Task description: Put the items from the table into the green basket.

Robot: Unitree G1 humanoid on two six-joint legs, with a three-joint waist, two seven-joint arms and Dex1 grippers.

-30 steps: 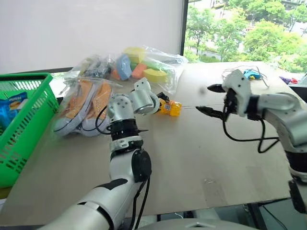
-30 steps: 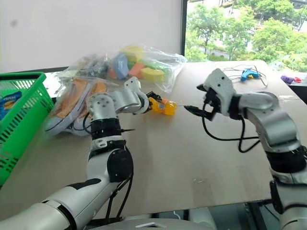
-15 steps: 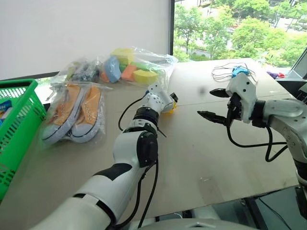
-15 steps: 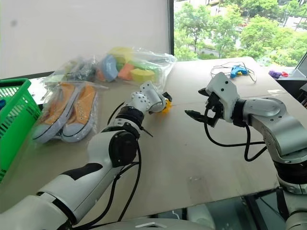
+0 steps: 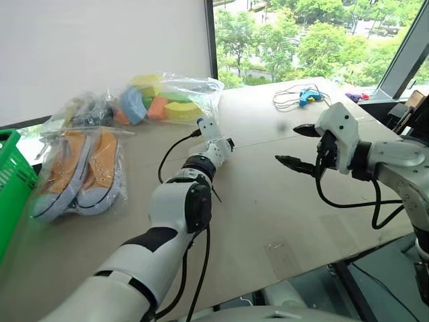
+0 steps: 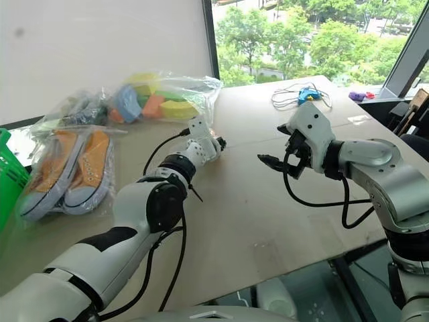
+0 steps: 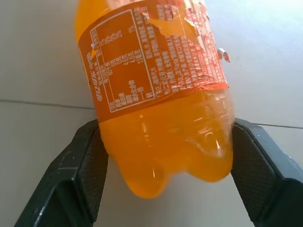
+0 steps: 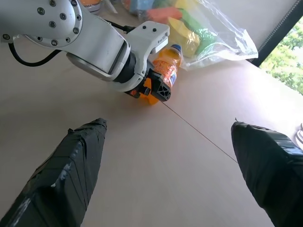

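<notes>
Slippage is the main risk: the left gripper [image 7: 163, 189] has its two black fingers [image 7: 85, 175] flanking the rounded base of the orange drink bottle [image 7: 156, 94], now pinching it, and that base is smooth, bulbous and narrows toward the end. As the fingers press there, the bottle may squirt forward out of them or roll along the desk [image 5: 281, 208]. A grip so near one end could also let it swing when lifted, since the liquid inside will shift.

The bottle lies on its side near the centre of the left eye view, just below the bag of coloured foam pieces [image 5: 167, 100], its blue cap pointing away from the left gripper. It is clear plastic full of orange drink, with an orange printed label partly torn at one edge.

The right gripper [image 5: 295, 144] hovers at centre right with its fingers spread wide and nothing between them. The bagged sneakers [image 5: 77, 171] sit at middle left, and the green basket [image 5: 12, 194] shows at the far left edge, so the carry crosses them.
</notes>
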